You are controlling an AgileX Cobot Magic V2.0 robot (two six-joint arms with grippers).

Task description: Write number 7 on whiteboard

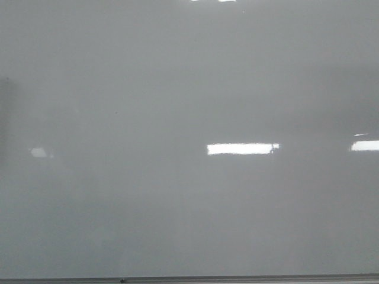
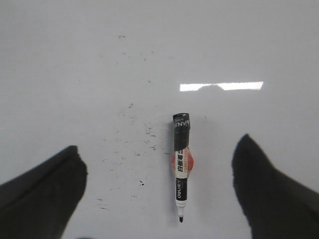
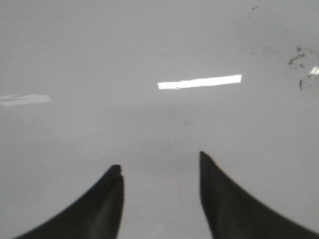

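Only left wrist view shows marker (image 2: 181,167), on whiteboard (image 2: 75,59).

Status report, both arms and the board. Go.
Left gripper open, marker lying uncapped between its fingers, not held. Right gripper open, empty. Whiteboard blank, no 7 yet. Nothing in the way.

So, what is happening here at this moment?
Nothing is being written yet. The whiteboard shows no number in the front view, only light reflections. An uncapped marker lies on the white surface between the open fingers of the left gripper, which hovers over it without touching. The right gripper is also open and holds nothing. Faint old ink specks sit beside the marker.
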